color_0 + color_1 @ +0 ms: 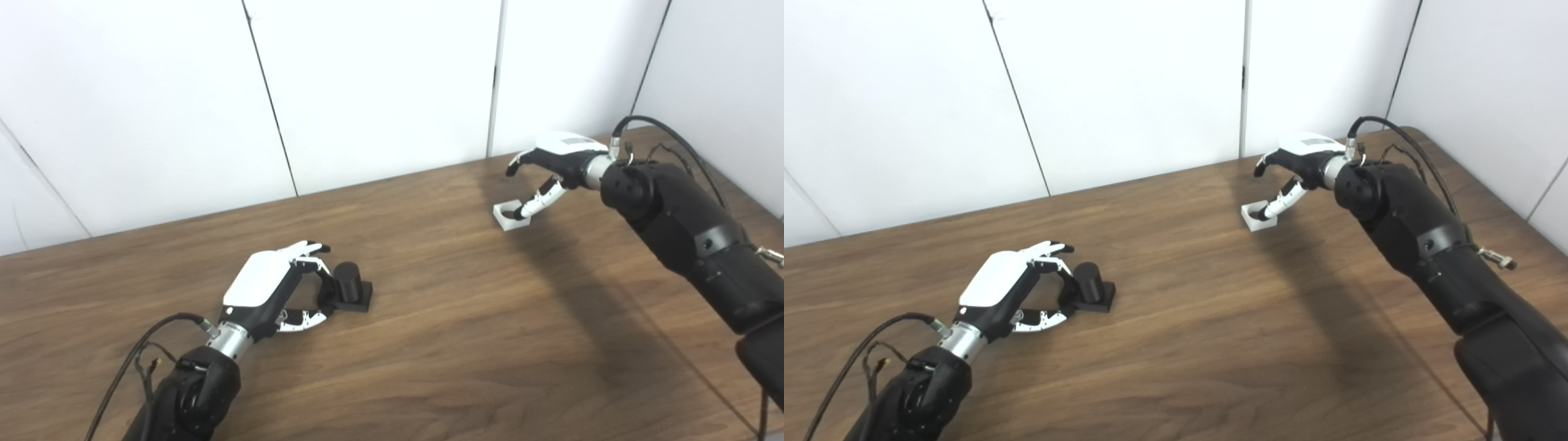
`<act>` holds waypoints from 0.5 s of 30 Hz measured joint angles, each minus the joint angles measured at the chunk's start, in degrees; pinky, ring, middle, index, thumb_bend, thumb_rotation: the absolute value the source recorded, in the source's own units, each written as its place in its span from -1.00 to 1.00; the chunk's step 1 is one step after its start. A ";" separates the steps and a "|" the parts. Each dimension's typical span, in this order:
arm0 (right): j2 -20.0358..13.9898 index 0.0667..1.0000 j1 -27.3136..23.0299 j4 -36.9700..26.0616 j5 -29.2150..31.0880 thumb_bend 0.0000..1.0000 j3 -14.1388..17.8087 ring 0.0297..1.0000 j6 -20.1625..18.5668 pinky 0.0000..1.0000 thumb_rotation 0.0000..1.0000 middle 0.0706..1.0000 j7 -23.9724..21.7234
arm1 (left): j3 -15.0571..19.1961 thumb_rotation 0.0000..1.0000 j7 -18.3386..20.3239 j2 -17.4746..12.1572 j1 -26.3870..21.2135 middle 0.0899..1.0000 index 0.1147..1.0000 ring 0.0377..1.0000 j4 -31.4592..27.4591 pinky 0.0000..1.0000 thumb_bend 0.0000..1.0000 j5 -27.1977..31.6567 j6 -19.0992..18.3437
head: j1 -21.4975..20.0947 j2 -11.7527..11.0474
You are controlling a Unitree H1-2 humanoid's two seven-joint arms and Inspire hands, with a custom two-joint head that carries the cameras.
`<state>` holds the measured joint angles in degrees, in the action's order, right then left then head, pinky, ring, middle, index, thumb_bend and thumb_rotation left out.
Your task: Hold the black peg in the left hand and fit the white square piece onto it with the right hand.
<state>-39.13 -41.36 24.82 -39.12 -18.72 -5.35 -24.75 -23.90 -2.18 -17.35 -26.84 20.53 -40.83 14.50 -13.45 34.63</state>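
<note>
Wood-grain table (429,343) fills the near field, with plain white wall panels (367,86) closing the scene behind it. Nearest, my left hand (269,294) lies low over the table, fingers and thumb curled apart around a gap. The black peg (350,286), a short cylinder on a square base, stands upright on the table just beyond my fingertips; they reach its near side, and whether they touch it I cannot tell. The peg still rests on the wood, so I judge this hand not yet clamped on anything.

Farther back and to the right, my right hand (1298,165) hangs above the white square piece (1258,217), which lies flat on the table near the wall. One digit points down into or against the piece's open middle, while the others arch apart above it. The piece is not lifted, and I cannot tell whether it is pinched.

By my reading, the task stands at its opening: both hands are at their objects, neither object is raised, and peg and piece lie well apart. Left to do: secure both grasps, lift, bring them together, and seat the piece on the peg.
</note>
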 measured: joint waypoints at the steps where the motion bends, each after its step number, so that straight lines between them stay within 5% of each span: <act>1: 0.00 0.60 0.00 0.20 0.00 0.49 -0.11 0.90 -0.01 0.87 -0.22 0.82 -0.23 | 0.00 -0.87 -0.01 0.00 0.00 0.71 -0.15 0.80 0.00 0.72 0.05 0.00 0.00 | 0.09 0.00; 15: 0.14 0.61 -0.01 2.71 0.11 0.56 -1.49 0.92 0.72 0.90 -0.19 0.84 -1.90 | 0.24 -0.87 0.26 -0.04 0.29 0.69 -0.15 0.79 -0.47 0.73 0.05 -0.01 -0.17 | 0.88 0.53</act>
<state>-39.00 -41.37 27.52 -39.02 -20.21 -4.63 -26.65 -23.66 -1.92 -17.39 -26.56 20.05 -40.84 14.33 -12.57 35.16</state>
